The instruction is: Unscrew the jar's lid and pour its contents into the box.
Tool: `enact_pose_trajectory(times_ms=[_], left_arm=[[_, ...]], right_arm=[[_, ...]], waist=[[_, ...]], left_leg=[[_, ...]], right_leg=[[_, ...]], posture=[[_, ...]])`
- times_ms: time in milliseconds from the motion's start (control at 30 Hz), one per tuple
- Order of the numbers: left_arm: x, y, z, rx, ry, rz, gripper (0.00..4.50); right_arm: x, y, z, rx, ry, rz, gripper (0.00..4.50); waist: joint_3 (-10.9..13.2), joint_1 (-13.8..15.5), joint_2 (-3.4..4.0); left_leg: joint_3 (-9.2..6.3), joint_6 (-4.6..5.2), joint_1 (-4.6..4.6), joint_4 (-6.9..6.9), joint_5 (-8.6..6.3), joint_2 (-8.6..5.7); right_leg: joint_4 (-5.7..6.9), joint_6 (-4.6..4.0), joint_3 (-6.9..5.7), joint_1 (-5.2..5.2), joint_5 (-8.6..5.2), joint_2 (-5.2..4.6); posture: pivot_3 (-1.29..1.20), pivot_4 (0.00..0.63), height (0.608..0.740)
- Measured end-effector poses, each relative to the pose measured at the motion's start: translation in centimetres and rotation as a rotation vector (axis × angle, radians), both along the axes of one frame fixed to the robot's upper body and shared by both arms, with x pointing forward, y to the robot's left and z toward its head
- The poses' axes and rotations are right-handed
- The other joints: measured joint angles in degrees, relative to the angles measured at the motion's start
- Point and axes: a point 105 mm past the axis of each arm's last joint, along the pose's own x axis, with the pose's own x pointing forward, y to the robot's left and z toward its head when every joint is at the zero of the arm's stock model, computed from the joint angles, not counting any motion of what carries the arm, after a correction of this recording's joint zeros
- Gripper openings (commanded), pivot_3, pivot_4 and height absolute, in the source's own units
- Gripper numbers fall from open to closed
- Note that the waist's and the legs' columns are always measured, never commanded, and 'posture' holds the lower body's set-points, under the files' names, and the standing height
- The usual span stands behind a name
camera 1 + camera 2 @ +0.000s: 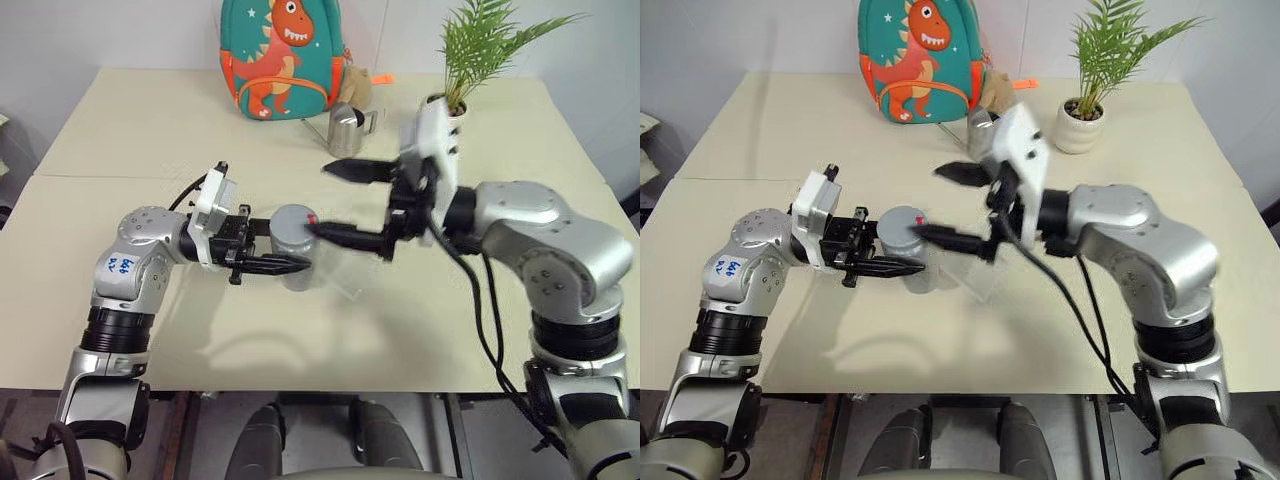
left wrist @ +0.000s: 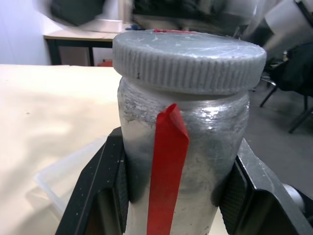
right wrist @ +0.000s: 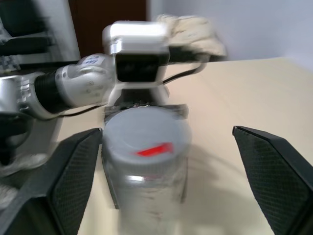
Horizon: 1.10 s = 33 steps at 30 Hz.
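The left gripper (image 1: 268, 263) clamps the jar (image 1: 296, 247) steady while the right gripper (image 1: 338, 201) gapes wide beside the lid (image 1: 294, 219) for unscrewing.

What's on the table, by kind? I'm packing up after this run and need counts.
Jar, lid on: 1
Clear box: 1
Steel can: 1
Potted plant: 1
Dinosaur backpack: 1
Total: 5

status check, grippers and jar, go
Left gripper shut on jar, held upright beside box. Right gripper open beside lid, which is on. Nothing in the way.
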Motion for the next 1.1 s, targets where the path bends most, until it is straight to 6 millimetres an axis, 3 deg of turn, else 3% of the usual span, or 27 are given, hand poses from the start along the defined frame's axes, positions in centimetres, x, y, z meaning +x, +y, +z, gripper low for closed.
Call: enact_pose_trajectory(times_ms=[200, 367, 600, 900, 1100], left_arm=[[0.1, 0.1, -0.1, 0.002, -0.003, 0.003, 1.89], [0.1, 0.2, -0.1, 0.004, -0.009, 0.003, 1.89], [0.1, -0.2, -0.1, -0.001, -0.015, -0.012, 1.89], [0.2, -0.4, 0.2, -0.007, -0.027, -0.024, 1.89], [0.4, -0.3, 0.0, -0.006, -0.017, -0.016, 1.89]], right_arm=[[0.0, -1.0, -0.5, -0.014, 0.039, -0.032, 4.48], [-0.9, -0.6, -0.4, -0.019, 0.044, 0.004, 4.48], [-1.5, 1.9, 0.1, 0.092, 0.074, 0.073, 4.48], [-2.4, 4.8, -0.7, 0.114, 0.108, 0.149, 4.48], [-2.6, 5.6, -1.1, 0.105, 0.110, 0.158, 4.48]], waist=[[0.0, -0.1, 0.01], [0.0, -0.1, 0.02], [0.0, -0.1, 0.02], [0.0, -0.1, 0.02], [0.0, -0.1, 0.02]], left_leg=[[0.00, 0.01, -0.02, -0.02, -0.01, 0.01], [0.00, 0.02, -0.02, -0.01, -0.01, 0.02], [-0.02, 0.02, -0.02, -0.01, -0.01, 0.02], [-0.02, 0.02, -0.01, -0.01, 0.00, 0.02], [-0.03, 0.02, -0.01, -0.01, 0.00, 0.02]], right_leg=[[-0.04, -0.01, 0.01, 0.00, -0.01, 0.00], [-0.02, 0.00, -0.01, 0.00, -0.01, 0.01], [0.01, 0.00, -0.01, 0.00, -0.01, 0.00], [0.04, 0.00, -0.02, -0.01, -0.01, 0.02], [0.03, 0.00, -0.02, -0.01, -0.01, 0.01]], posture=[[0.00, 0.150, 0.740], [0.00, 0.150, 0.740], [0.00, 0.150, 0.740], [0.00, 0.150, 0.740], [0.00, 0.150, 0.740]])
